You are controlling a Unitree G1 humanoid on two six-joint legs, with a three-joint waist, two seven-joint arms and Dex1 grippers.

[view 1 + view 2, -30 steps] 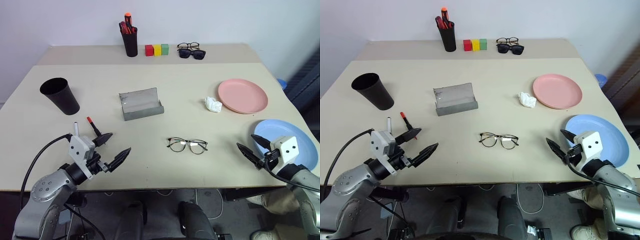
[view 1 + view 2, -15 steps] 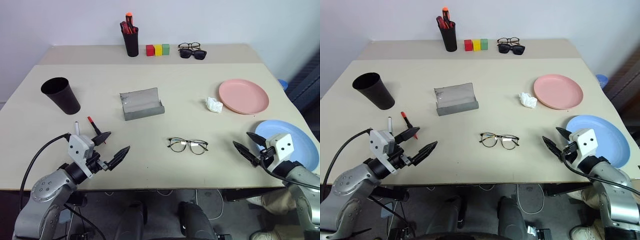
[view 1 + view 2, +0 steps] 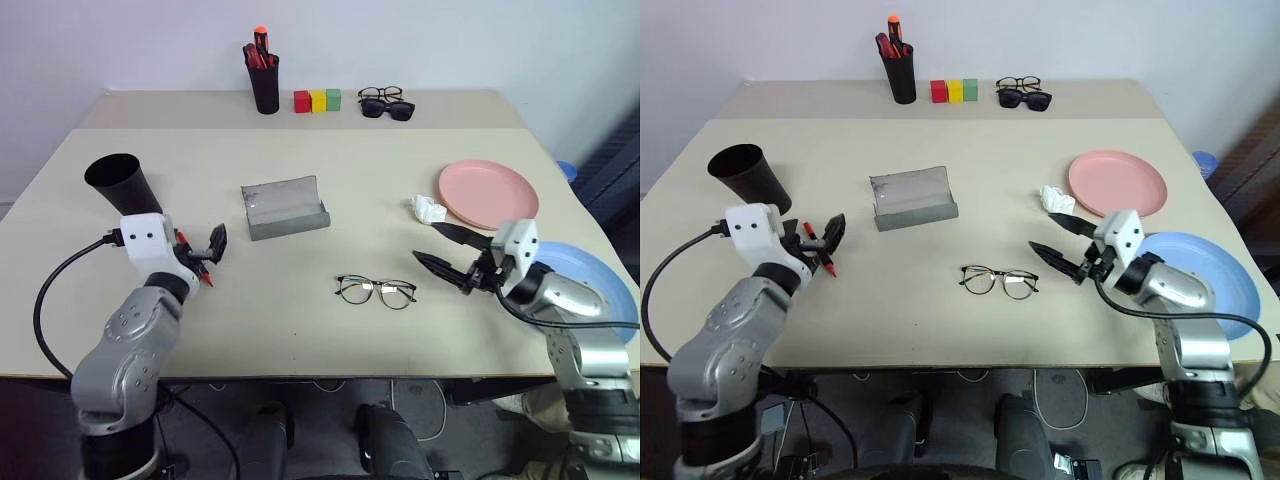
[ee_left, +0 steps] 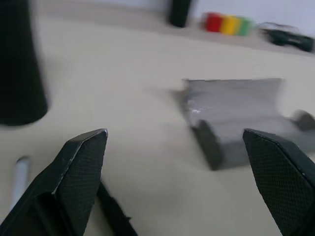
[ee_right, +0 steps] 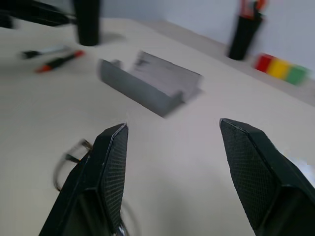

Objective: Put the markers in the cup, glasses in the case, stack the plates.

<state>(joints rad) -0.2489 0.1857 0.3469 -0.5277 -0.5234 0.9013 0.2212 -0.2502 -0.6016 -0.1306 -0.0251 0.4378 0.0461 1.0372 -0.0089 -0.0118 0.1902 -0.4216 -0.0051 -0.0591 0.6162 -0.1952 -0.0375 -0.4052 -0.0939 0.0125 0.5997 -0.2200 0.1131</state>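
Both arms have swung in over the bench (image 3: 380, 220) since a second ago. The right gripper (image 3: 440, 248) came up from beside the blue plate (image 3: 590, 285) and now hangs just right of the glasses (image 3: 375, 291), tips aimed left; the left gripper (image 3: 818, 238) came up from the bench's near edge to right over the markers. The objects have not moved. Right fingers (image 5: 110, 167) are apart at a medium gap, holding nothing, clear of the glasses; in the right wrist view the frame sits below the nearer finger, and the open grey case (image 5: 147, 83) lies beyond the gap. Left fingers (image 4: 81, 169) are spread wide, empty; the case (image 4: 246, 118) lies ahead between them, the black cup (image 4: 19, 64) stands past the outer finger, and the whitish marker (image 4: 19, 172) lies beside that finger. The red-capped marker (image 3: 823, 262) lies just under the left fingertips; I cannot tell if they touch. The pink plate (image 3: 488, 192) sits behind the right fingers, close to the blue one, with white crumpled paper (image 3: 427, 209) between it and the fingers.
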